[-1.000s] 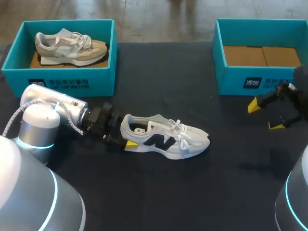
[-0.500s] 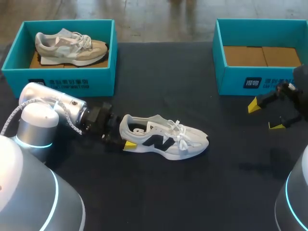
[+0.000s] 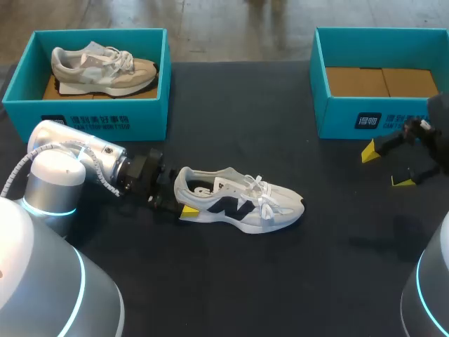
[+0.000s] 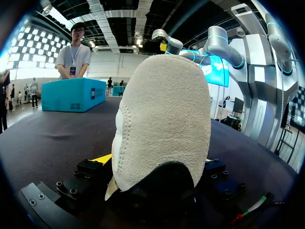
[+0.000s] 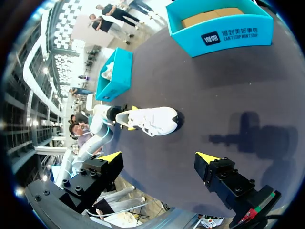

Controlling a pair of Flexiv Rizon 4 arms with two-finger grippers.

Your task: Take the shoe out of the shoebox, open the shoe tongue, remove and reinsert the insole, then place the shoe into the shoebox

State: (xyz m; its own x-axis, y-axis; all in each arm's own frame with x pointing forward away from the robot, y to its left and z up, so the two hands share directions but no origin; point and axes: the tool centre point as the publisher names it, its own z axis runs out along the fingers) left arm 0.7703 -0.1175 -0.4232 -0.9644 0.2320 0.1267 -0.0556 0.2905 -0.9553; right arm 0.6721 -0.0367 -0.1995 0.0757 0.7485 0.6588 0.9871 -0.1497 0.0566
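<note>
A white shoe [image 3: 242, 200] with a dark side logo lies on its sole on the black table, toe pointing right, laces tied. My left gripper [image 3: 184, 196] stands around its heel, one yellow tip against the near side and the other hidden behind. In the left wrist view the suede heel [image 4: 162, 119] fills the space between the fingers of the left gripper [image 4: 156, 160], touching both. My right gripper [image 3: 386, 168] hangs open and empty at the far right, in front of the empty teal shoebox [image 3: 372, 116]. From the right wrist view the shoe [image 5: 152, 120] lies well ahead of the right gripper [image 5: 158, 156].
A second teal box [image 3: 84, 119] at the back left holds a beige shoe [image 3: 105, 67]. Bare black tabletop [image 3: 337, 232] lies between the white shoe and the right gripper, and along the front.
The left arm and the white shoe have shifted very slightly to the left together. The right arm has barely moved.
</note>
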